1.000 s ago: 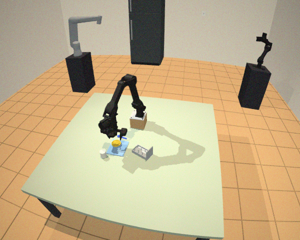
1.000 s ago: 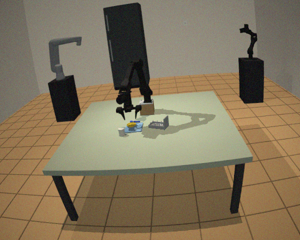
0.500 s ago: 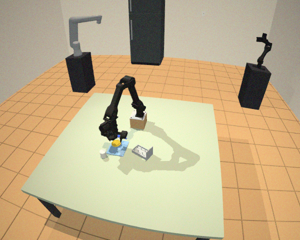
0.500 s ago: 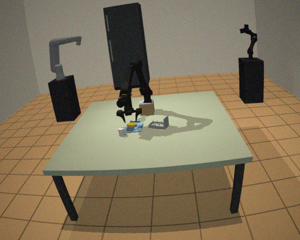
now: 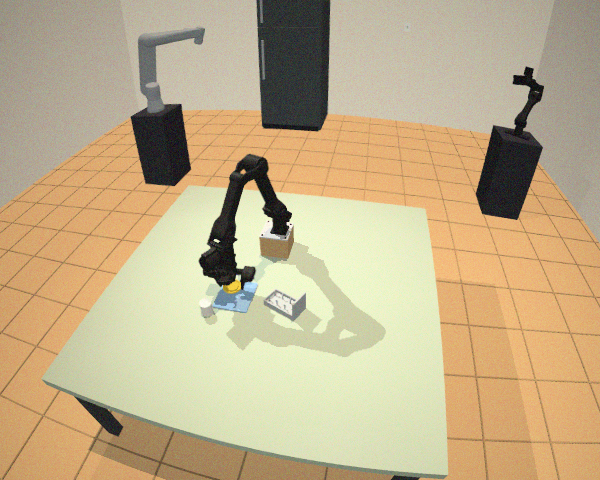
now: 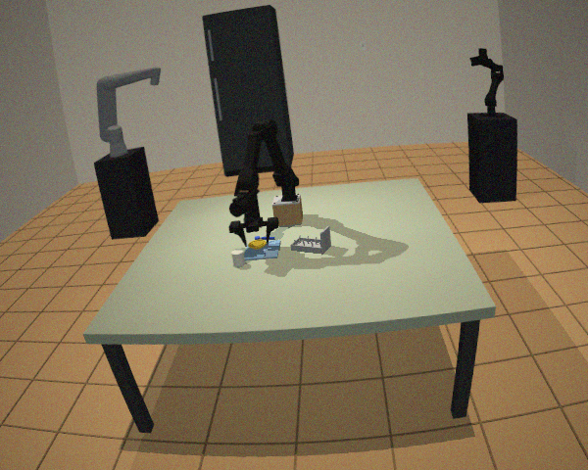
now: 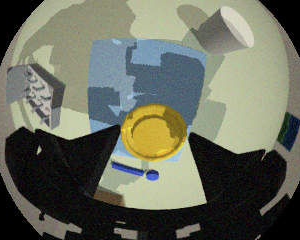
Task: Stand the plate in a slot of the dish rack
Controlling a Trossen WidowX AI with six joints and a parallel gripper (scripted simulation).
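Observation:
The yellow plate [image 5: 232, 289] [image 6: 256, 245] [image 7: 152, 146] lies flat over the back part of a blue cloth. My gripper [image 5: 233, 285] [image 6: 257, 243] [image 7: 156, 132] is open and points down over the plate. In the wrist view its fingertips show at the left and right of the plate rim, with small gaps; whether they reach down to the plate's level I cannot tell. The grey dish rack [image 5: 299, 307] [image 6: 325, 240] [image 7: 55, 119] stands apart to the right of the cloth in the top and exterior views, with a tall wall at one end and no plate in it.
The blue cloth [image 5: 233, 305] [image 6: 264, 254] [image 7: 107, 65] lies under the plate. A white cylinder [image 5: 206, 308] [image 6: 238, 258] [image 7: 217, 35] stands near its front left corner. A blue spoon-like object [image 6: 264, 237] [image 7: 127, 168] lies behind the plate. My arm's base box [image 5: 275, 248] [image 6: 291, 212] is farther back.

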